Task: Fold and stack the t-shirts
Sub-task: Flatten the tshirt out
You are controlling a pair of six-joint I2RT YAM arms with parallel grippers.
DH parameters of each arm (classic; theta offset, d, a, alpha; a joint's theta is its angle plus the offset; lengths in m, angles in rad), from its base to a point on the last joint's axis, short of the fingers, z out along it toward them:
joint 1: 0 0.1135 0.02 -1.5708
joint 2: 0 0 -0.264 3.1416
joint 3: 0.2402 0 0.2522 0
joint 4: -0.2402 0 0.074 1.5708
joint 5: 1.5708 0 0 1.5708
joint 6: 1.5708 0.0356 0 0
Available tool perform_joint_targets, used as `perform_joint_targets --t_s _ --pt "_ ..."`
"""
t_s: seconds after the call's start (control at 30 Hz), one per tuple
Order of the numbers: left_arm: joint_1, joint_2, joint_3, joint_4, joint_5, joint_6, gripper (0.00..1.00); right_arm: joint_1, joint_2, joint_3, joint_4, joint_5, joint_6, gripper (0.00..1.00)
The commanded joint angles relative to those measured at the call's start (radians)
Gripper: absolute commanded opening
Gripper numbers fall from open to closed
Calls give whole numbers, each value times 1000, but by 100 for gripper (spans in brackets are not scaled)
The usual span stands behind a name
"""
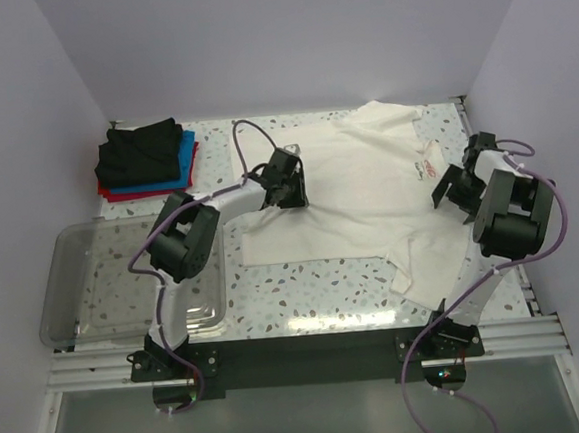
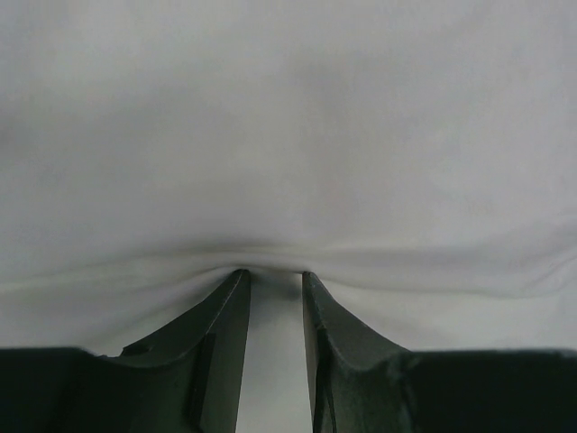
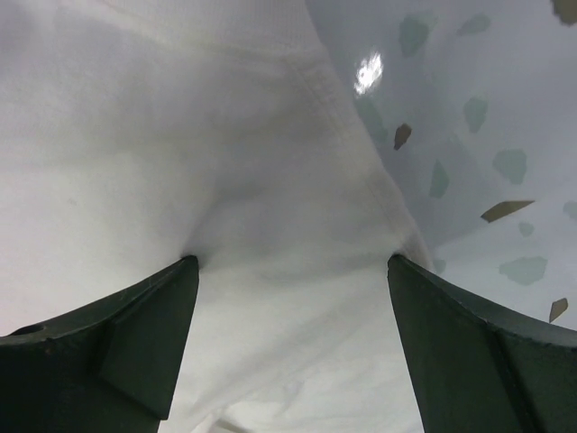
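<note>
A white t-shirt [image 1: 367, 185] lies spread out on the speckled table, with a small red print [image 1: 428, 160] showing near its right side. My left gripper [image 1: 286, 192] is on the shirt's left part. In the left wrist view its jaws [image 2: 275, 273] stand close together with white cloth [image 2: 288, 135] showing between them. My right gripper [image 1: 450, 192] is at the shirt's right edge. In the right wrist view it [image 3: 293, 260] is wide open with both tips pressed on the cloth [image 3: 180, 135] near a hem. Folded black [image 1: 142, 153], blue [image 1: 186, 144] and red [image 1: 117, 193] tees are stacked at the back left.
A clear plastic tub [image 1: 75, 294] sits at the front left beside the left arm's base. White walls close in the table on three sides. Bare speckled tabletop [image 3: 487, 108] shows just right of the shirt's hem.
</note>
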Motion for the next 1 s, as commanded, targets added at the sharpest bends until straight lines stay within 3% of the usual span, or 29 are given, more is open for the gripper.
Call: perform_joint_targets --t_s 0.0,0.17,0.37,0.6,0.73,0.83,0.97 --pt "-11 81 50 -12 45 24 35 -33 87 44 51 65 -17 89" --pt "-18 167 159 -49 32 49 35 -48 139 147 35 79 -9 89" --pt "-15 299 402 -153 -2 95 35 -47 220 291 -12 92 0 89" --pt "15 330 561 -227 -40 118 39 -48 136 284 29 79 13 89" --pt "14 205 503 -205 -31 122 53 -45 -14 181 66 58 8 91" --pt "14 70 376 -184 -54 95 63 -28 -149 116 74 39 -1 93" --pt "18 -78 149 -147 -82 66 66 27 -276 46 63 18 -14 93"
